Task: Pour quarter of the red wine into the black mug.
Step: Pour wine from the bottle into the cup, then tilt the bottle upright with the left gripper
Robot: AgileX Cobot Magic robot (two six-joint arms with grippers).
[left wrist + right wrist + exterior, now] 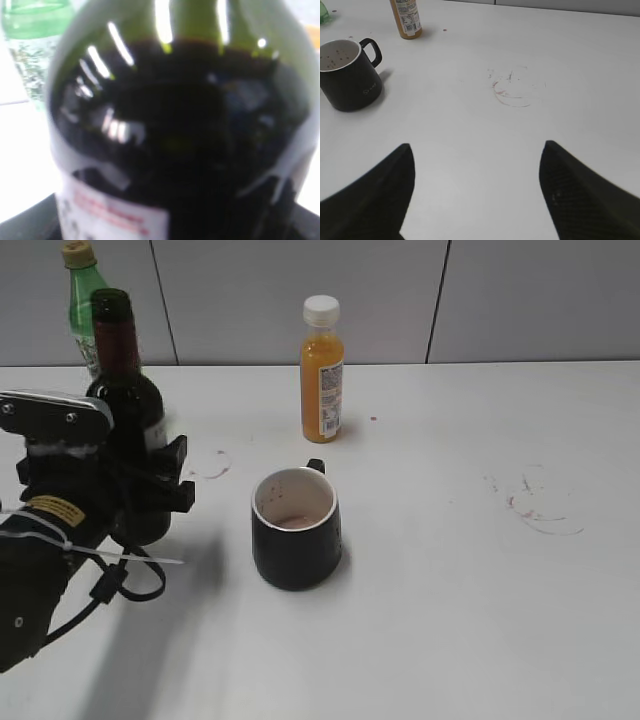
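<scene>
The red wine (125, 390) is held upright over the left of the table, a dark bottle with a red foil neck and a white label. My left gripper (150, 480) is closed round its lower body, and the dark glass (190, 125) fills the left wrist view. The black mug (295, 530) sits right of the bottle with its handle turned away. Its white inside is speckled, with a thin pinkish film at the bottom. It also shows at the far left of the right wrist view as the mug (350, 75). My right gripper (477, 190) hangs open over bare table.
An orange juice bottle (322, 370) with a white cap stands behind the mug. A green plastic bottle (85, 310) stands behind the wine. Faint reddish ring stains (540, 505) mark the table at the right. A grey wall closes off the back.
</scene>
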